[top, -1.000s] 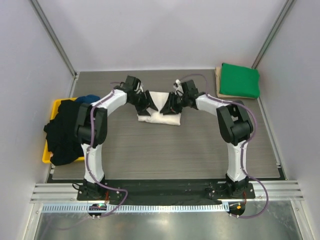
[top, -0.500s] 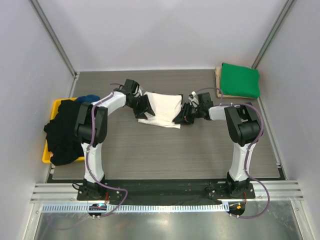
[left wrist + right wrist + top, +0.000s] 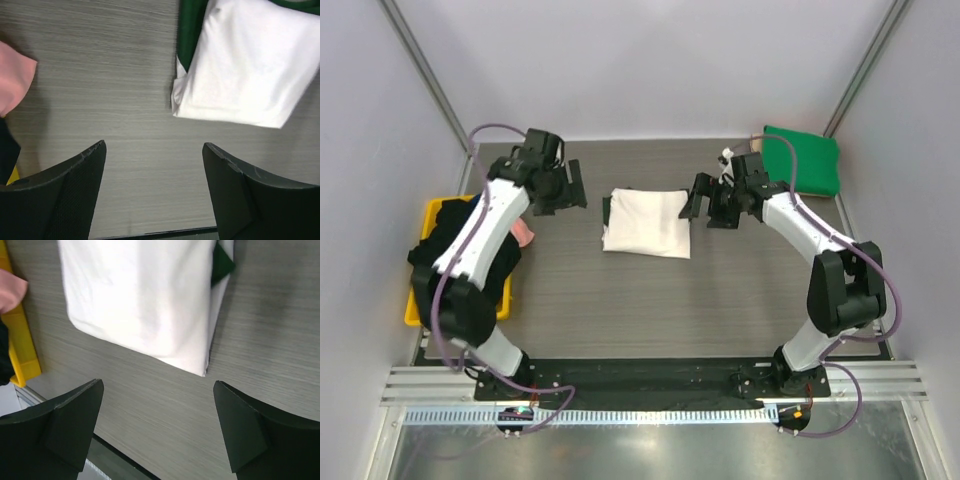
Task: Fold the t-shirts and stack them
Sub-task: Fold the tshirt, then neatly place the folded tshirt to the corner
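Observation:
A folded cream t-shirt (image 3: pixel 645 222) with a dark green sleeve edge (image 3: pixel 189 35) lies flat mid-table. It fills the upper right of the left wrist view (image 3: pixel 250 65) and the top of the right wrist view (image 3: pixel 140 295). My left gripper (image 3: pixel 563 190) (image 3: pixel 154 150) hovers open to its left, apart from the cloth. To its right, my right gripper (image 3: pixel 705 203) (image 3: pixel 157 390) is also open, with only bare table between its fingers. A bright green folded t-shirt (image 3: pixel 802 160) rests at the back right. Dark t-shirts (image 3: pixel 455 265) and a pink one (image 3: pixel 523 232) are heaped at the left.
The yellow tray (image 3: pixel 415 310) under the heap sits at the table's left edge; its rim shows in the right wrist view (image 3: pixel 20 340). A tan board (image 3: pixel 760 165) lies under the green shirt. Walls and frame posts close in the table's back and sides.
Both grippers have let go of the cream t-shirt, opened wide and drawn back outward and upward. The shirt now lies folded flat between them.

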`<state>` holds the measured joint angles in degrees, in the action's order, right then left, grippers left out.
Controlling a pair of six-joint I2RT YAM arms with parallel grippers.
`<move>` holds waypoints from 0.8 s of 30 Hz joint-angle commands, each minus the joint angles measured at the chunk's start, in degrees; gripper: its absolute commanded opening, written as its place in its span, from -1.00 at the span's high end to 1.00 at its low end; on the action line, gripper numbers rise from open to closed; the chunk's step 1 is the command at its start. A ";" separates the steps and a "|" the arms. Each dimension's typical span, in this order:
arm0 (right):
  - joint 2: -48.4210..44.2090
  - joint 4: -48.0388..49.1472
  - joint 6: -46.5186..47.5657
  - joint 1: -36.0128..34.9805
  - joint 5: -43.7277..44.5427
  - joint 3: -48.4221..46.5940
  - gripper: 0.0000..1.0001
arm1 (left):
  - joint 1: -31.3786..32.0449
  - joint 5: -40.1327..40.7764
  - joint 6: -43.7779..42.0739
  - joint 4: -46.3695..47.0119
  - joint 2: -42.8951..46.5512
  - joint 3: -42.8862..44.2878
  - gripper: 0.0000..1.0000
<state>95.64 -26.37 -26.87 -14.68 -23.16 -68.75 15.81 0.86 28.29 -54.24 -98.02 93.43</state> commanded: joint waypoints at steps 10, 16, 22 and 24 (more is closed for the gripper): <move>11.23 -2.99 10.08 3.25 1.36 -16.67 -1.00 | 1.24 -0.16 -0.70 2.63 32.17 -32.74 -0.60; 21.24 3.60 11.22 5.54 -6.54 -20.01 -0.99 | 1.41 0.90 0.72 6.17 38.07 -40.35 -0.61; 30.30 9.22 10.62 5.36 -8.12 -21.95 -0.99 | 1.41 1.42 0.54 7.04 39.40 -40.61 -0.62; 33.46 10.28 10.00 4.31 -8.75 -22.56 -0.99 | 1.41 1.42 0.45 7.22 38.61 -40.61 -0.62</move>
<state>124.01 -19.66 -17.15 -8.64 -30.59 -90.19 17.15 1.76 28.36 -49.80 -59.20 52.23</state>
